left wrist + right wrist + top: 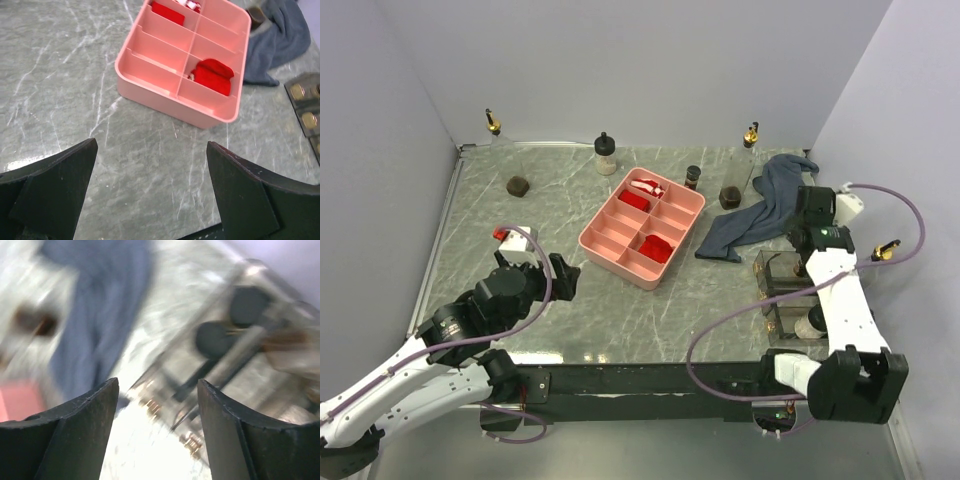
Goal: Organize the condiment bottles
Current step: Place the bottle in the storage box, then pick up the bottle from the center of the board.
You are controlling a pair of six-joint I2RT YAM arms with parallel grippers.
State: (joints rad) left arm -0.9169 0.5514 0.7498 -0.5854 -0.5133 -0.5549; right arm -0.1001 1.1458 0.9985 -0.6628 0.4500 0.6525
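Left claw (152, 150) gapes empty at 7 o'clock of pink divided plastic tray (165, 102), right claw (157, 385) released by clear plastic rack (775, 268).

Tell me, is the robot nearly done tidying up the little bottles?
Not yet. A few bottles seem to sit in the clear rack on the right, though that is blurry. The left gripper and right gripper are both open, holding nothing. Left loose on the table: a tall spouted bottle, a second spouted bottle, a black-capped bottle and a small dark bottle.
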